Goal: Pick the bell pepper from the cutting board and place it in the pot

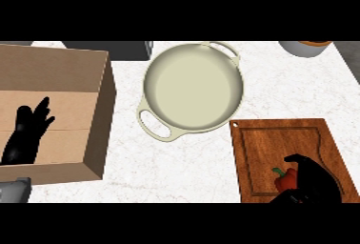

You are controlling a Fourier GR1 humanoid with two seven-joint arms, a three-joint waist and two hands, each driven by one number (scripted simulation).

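From my head view, my right hand (316, 178) comes in at the lower right corner, over the near end of the cutting board (267, 140). Its fingers (299, 159) are curled over the top and right side of the bell pepper (283, 180), closing round it. The pepper is red with a green stem. It shows just left of those fingers and sits on the board's near part, inside the groove. Part of it is hidden behind my palm, so I cannot tell how far my thumb reaches round it.

The pot (193, 88) stands well up and to the left of my right fingers, almost touching the board's far left corner. It is cream, wide and shallow, with nothing inside. One loop handle points toward me and one points away. Only a little of the white marbled desk (175, 167) lies bare between pot and board.

My left hand (25, 138) rests at the far left, above the open cardboard box (98, 143). It is open, its fingers (42, 107) straight and pointing away from me, holding nothing.

Beyond my right fingers, at the far right edge, stands a round vessel (306, 47). A dark block (116, 49) sits past the box, and a grey object (14, 189) shows just below my left wrist.
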